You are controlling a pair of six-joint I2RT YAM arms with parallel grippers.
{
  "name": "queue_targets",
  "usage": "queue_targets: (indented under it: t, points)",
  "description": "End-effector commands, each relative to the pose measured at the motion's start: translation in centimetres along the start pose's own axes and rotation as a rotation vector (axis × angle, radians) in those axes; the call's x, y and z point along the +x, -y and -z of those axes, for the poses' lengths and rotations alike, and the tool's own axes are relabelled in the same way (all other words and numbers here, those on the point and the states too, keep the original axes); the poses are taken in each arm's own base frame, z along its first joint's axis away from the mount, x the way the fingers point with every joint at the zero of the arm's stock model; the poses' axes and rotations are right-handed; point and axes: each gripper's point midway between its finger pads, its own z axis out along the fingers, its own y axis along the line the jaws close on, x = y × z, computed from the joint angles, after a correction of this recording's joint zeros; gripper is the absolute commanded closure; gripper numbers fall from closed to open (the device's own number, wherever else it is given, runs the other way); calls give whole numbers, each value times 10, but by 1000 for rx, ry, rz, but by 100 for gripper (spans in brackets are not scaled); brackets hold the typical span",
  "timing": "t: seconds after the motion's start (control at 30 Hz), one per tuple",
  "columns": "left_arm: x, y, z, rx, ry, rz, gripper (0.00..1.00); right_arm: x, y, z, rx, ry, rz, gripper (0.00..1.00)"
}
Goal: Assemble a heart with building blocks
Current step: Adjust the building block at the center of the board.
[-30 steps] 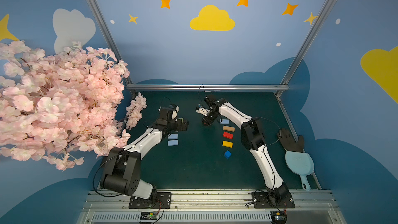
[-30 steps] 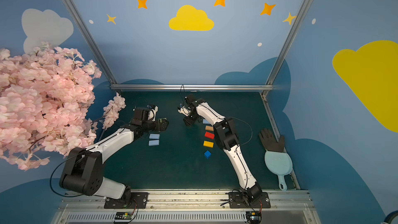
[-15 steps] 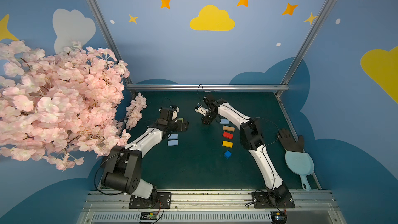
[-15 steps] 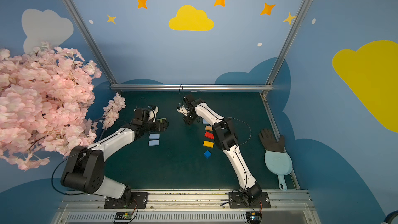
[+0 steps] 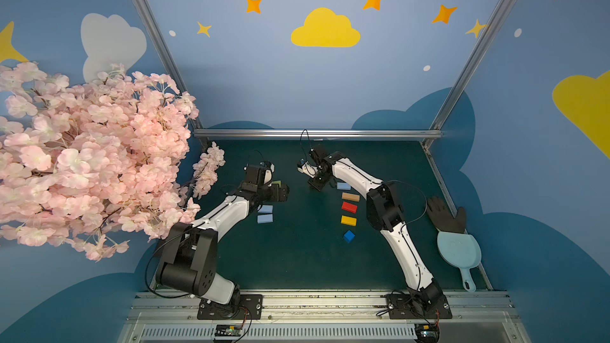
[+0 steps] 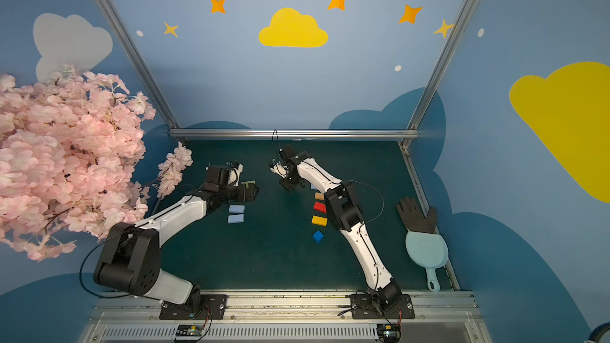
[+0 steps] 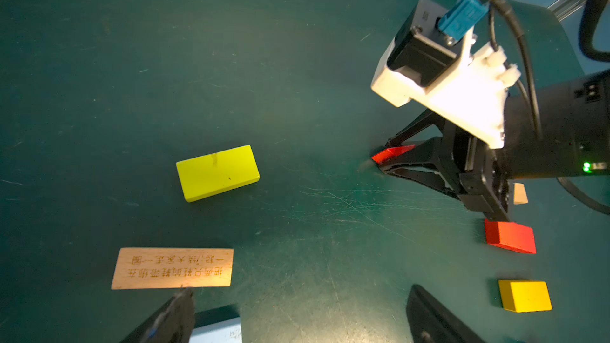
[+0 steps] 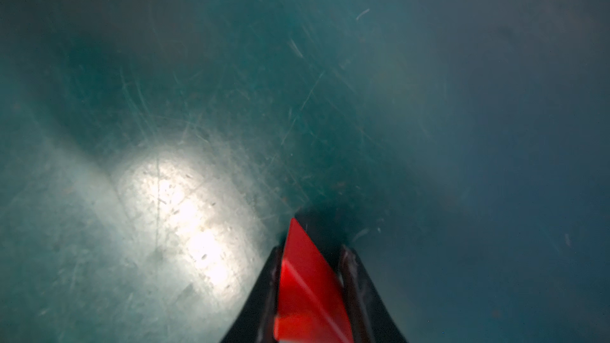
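Reference: clock directions are read in a top view from the middle of the dark green table mat point(image 5: 307, 259), with 12 o'clock at the far wall.
Change: over the last second the jaws of the right gripper point(image 8: 310, 254) have drawn in from part-open. They now pinch the red wooden triangle block point(image 8: 307, 285) on its two sides. The arm itself has hardly shifted.
Triangle location: 12 o'clock, low over the mat. Whether it is lifted clear cannot be told.
Left gripper point(image 7: 300, 292): fingers spread wide and holding nothing, as before. It sits at 10 o'clock, its position nearly unchanged.
Loose stock, left side: the lime green bar point(image 7: 218, 173) and the engraved tan bar point(image 7: 171, 268) lie ahead of the left gripper. The pair of light blue bars point(image 5: 265, 213) lies at 9 o'clock. Only these two are aligned with each other.
Laid run: far light blue bar point(image 5: 343, 186), plain tan bar point(image 5: 350, 196), red bar point(image 5: 349, 207), yellow bar point(image 5: 348, 220) and dark blue cube point(image 5: 349, 236) run from 1 to 4 o'clock, unmoved.
Task meaning: the grasp on the notch piece appears secured, so it can next be placed at the top of the heart. Only one flank and the tip look set out. The opposite flank remains to be built.
Caution: sloped wedge faces may slip in the pinch, so keep the transfer low and slow.
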Motion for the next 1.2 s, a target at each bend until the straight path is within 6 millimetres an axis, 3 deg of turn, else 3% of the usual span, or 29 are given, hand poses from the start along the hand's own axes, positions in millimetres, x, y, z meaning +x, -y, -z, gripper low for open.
queue_targets:
  t: [0.0, 0.47, 0.67, 0.8, 0.97, 1.17]
  points:
    - [-2, 1, -3, 5, -2, -10, 0, 3, 6, -9, 36, -20, 13, 74]
    - [0, 1, -5, 6, -7, -4, 0, 6, 6, -17, 20, -23, -4, 69]
    - [1, 1, -6, 6, -10, -3, 0, 11, 5, -20, -3, -32, -26, 36]
    - [2, 1, -6, 6, -12, 0, 0, 12, 6, -19, -3, -33, -36, 5]
    - [1, 1, -5, 3, -7, 2, 0, 7, 13, -7, 17, -13, -57, 2]
    - [-5, 3, -3, 1, -24, 17, 0, -11, 16, 40, 39, 59, -56, 2]
